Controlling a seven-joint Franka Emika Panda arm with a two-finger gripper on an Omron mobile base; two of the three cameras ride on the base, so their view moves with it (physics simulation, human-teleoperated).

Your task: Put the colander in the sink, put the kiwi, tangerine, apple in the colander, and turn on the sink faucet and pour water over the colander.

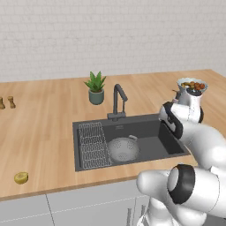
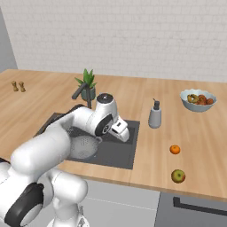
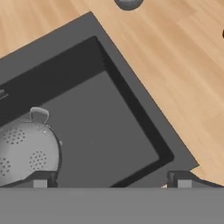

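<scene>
The grey perforated colander [image 1: 123, 148] [image 2: 84, 147] [image 3: 25, 153] stands in the dark sink [image 1: 132, 121] [image 2: 119, 153] [image 3: 109, 122], beside the wire rack [image 1: 94, 145]. My gripper [image 2: 124, 133] [image 3: 111, 180] hovers over the right half of the basin, open, with nothing between its fingers. The kiwi [image 1: 20, 177] lies on the counter near the front edge, left of the sink. On the counter right of the sink are the tangerine [image 2: 175, 149] and, nearer the front edge, the apple [image 2: 178, 176]. The dark sink faucet [image 1: 118, 101] [image 2: 82, 93] rises behind the basin.
A grey soap bottle [image 2: 154, 115] [image 3: 127, 3] stands just right of the sink. A pale fruit bowl [image 1: 192, 84] [image 2: 198, 99] sits at the back right. A potted plant [image 1: 96, 87] [image 2: 87, 84] stands behind the faucet, and two small shakers [image 1: 6, 102] [image 2: 17, 86] are at the far left.
</scene>
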